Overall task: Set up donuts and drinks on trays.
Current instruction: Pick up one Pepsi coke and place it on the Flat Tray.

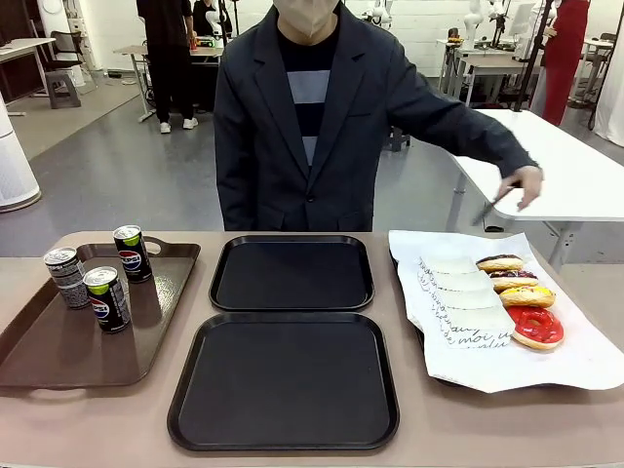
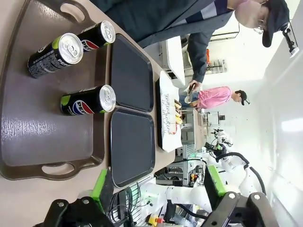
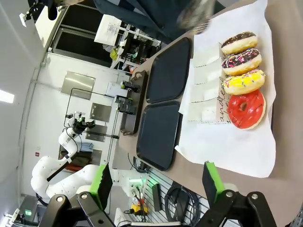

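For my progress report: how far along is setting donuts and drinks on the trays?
Done: nothing yet; the far tray and near tray are bare. In hand: the person's hand holds tongs; left gripper and right gripper hang open. Left: three cans on the brown tray, four donuts on paper.
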{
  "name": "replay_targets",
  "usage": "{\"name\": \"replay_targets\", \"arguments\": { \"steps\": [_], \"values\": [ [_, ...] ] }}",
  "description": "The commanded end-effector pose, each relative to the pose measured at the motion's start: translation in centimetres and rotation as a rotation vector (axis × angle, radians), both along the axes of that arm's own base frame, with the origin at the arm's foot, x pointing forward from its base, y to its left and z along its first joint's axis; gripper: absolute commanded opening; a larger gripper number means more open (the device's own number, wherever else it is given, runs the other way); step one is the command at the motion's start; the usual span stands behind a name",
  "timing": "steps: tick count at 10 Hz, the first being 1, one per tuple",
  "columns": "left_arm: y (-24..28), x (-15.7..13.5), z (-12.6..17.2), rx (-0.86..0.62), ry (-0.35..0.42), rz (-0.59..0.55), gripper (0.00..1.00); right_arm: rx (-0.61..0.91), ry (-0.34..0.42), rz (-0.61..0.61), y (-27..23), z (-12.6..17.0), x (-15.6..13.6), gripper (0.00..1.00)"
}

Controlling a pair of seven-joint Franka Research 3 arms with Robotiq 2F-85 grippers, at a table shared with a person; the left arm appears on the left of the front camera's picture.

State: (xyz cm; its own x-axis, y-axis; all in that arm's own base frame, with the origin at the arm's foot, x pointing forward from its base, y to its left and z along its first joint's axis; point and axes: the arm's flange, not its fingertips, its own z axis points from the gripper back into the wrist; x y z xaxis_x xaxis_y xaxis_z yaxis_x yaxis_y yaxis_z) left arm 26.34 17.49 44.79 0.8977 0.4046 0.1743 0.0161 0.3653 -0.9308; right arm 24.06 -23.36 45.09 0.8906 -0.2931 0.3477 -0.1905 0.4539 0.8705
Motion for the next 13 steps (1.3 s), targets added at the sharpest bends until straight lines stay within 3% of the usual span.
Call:
{"name": "replay_targets", "arguments": {
  "steps": [1,13],
  "values": [
    [0.08,-0.03,0.27,-0.009,-0.019,0.001,1.00,0.022,-0.033,-0.001,-0.23,0.04,0.33,1.00],
    [0.08,-0.03,0.27,-0.009,-0.019,0.001,1.00,0.022,-0.033,-0.001,-0.23,0.04,0.33,1.00]
  ]
}}
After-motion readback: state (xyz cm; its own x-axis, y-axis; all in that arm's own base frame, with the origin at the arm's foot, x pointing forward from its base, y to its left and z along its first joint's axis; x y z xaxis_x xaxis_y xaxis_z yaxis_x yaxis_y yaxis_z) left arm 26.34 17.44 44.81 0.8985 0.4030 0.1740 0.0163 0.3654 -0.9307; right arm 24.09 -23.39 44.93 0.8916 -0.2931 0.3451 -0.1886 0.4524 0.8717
